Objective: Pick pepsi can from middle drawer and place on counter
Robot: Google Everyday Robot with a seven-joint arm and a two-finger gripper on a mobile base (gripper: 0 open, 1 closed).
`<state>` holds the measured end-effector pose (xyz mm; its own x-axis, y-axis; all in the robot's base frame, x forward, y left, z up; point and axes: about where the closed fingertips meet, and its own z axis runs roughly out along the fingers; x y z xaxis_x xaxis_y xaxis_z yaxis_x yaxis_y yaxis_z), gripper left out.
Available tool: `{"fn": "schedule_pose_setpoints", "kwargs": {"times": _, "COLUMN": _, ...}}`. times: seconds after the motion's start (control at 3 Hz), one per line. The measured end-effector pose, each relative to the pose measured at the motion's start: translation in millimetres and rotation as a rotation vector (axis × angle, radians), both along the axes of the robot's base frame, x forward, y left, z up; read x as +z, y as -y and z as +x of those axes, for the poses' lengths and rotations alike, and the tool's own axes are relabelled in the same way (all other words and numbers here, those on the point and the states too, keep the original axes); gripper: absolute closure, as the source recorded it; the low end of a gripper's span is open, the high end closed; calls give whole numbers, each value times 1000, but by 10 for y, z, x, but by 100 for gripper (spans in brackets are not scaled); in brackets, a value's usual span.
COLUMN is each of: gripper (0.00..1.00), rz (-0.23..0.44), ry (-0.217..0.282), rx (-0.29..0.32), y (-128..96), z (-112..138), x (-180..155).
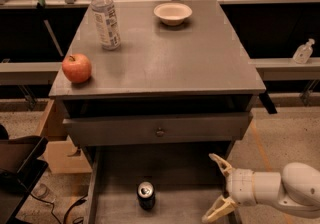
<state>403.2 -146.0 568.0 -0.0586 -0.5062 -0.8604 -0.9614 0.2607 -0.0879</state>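
Observation:
The pepsi can stands upright on the floor of the pulled-out middle drawer, its silver top facing up. My gripper reaches in from the lower right, over the right side of the drawer, to the right of the can and apart from it. Its two pale fingers are spread open and hold nothing. The grey counter lies above the drawer.
On the counter stand a clear water bottle at the back left, a red apple at the left front edge and a white bowl at the back. The top drawer's front panel with a knob overhangs the open drawer. A cardboard box sits left of the cabinet.

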Motion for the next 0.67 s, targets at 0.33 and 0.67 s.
{"fn": "schedule_pose_setpoints", "kwargs": {"times": 0.33, "gripper": 0, "rz": 69, "ry": -15, "rx": -3, "y": -273, "z": 131, "x": -273}}
{"fn": "schedule_pose_setpoints", "kwargs": {"times": 0.67, "gripper": 0, "rz": 108, "ry": -35, "rx": -8, "y": -543, "z": 256, "x": -502}}
